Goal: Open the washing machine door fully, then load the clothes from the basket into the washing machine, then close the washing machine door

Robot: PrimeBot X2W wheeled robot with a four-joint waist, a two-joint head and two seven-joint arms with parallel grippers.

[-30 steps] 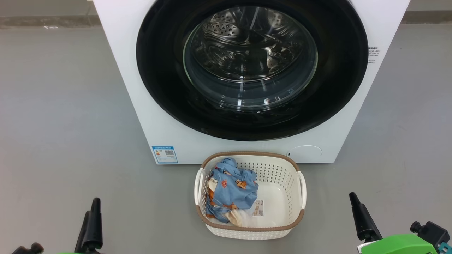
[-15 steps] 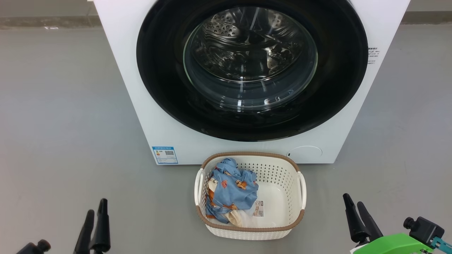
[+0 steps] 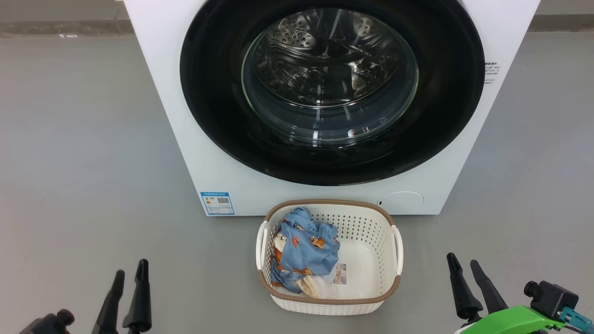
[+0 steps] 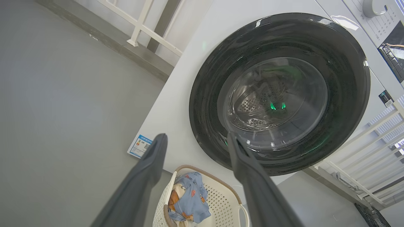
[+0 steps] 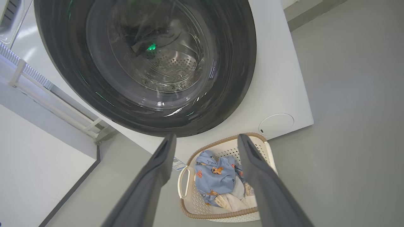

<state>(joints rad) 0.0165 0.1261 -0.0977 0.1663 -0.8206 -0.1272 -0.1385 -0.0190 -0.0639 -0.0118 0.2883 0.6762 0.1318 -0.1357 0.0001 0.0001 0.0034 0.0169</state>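
Closest to the robot are its two arms, low down at the bottom corners of the head view. The left pincer [image 3: 131, 269] has its two dark fingers apart and holds nothing. The right pincer [image 3: 461, 260] is open too and is also empty, with a bright green part [image 3: 510, 321] just behind it. Both hang over the grey floor [image 3: 69, 162], well apart from everything else.

Between the two pincers and a bit farther away sits the basket [image 3: 325, 307] on the floor. It is cream-white with little holes and a brown rim. The clothes [image 3: 306, 250] lie inside it, bunched up on its left side. They are light blue with small orange pictures, and a cream-white piece pokes out underneath. A paper label [image 3: 340, 273] lies on the bare bottom of the basket beside them.

Just behind the basket stands the big white washing machine [image 3: 185, 139]. Low on its front there is a blue sticker [image 3: 216, 203] on the left and a small round flap [image 3: 401, 200] on the right. The door [image 3: 213, 93] is shut flat against the machine. It has a wide shiny black ring with a clear glass bowl [image 3: 329, 116] in the middle. Through the glass you can see the shiny steel drum [image 3: 301, 41] with its many little holes.
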